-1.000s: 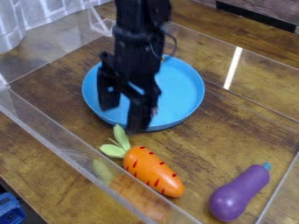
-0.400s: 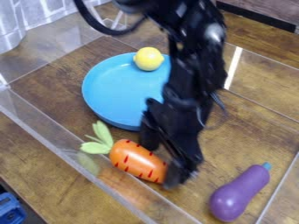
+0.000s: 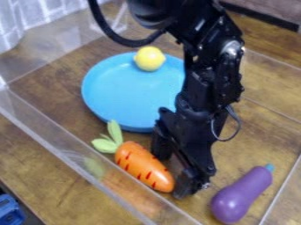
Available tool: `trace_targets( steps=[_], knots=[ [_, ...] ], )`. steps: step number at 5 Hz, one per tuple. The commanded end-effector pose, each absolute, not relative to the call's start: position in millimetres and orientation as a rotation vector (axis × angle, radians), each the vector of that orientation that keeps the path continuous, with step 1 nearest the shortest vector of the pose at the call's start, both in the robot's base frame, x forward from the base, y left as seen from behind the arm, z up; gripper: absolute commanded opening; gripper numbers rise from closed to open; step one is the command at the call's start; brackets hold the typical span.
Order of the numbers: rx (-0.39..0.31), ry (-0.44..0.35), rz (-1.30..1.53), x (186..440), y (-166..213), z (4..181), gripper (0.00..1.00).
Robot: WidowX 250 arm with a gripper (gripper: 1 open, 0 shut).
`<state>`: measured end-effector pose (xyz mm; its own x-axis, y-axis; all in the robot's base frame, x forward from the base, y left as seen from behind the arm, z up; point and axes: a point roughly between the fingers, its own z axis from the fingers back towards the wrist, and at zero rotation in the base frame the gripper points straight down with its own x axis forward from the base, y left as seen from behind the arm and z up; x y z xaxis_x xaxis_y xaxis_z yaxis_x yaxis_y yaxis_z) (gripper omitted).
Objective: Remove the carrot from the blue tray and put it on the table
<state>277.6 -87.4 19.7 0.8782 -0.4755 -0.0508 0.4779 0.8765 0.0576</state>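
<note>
Legible texts, labels, brands, numbers, signs: none readable
</note>
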Motion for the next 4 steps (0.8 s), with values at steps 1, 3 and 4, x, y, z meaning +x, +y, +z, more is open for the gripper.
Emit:
trace_targets(
  steps=[1,3,4],
  knots=[
    [0.069,-0.023,-0.48,287.1,-81.5,32.4,1.0],
    [0.058,-0.04,-0.432,281.2,-72.3,33.9,1.0],
    [0.053,-0.049,-0.39,276.7,-68.8,33.8,1.0]
  ],
)
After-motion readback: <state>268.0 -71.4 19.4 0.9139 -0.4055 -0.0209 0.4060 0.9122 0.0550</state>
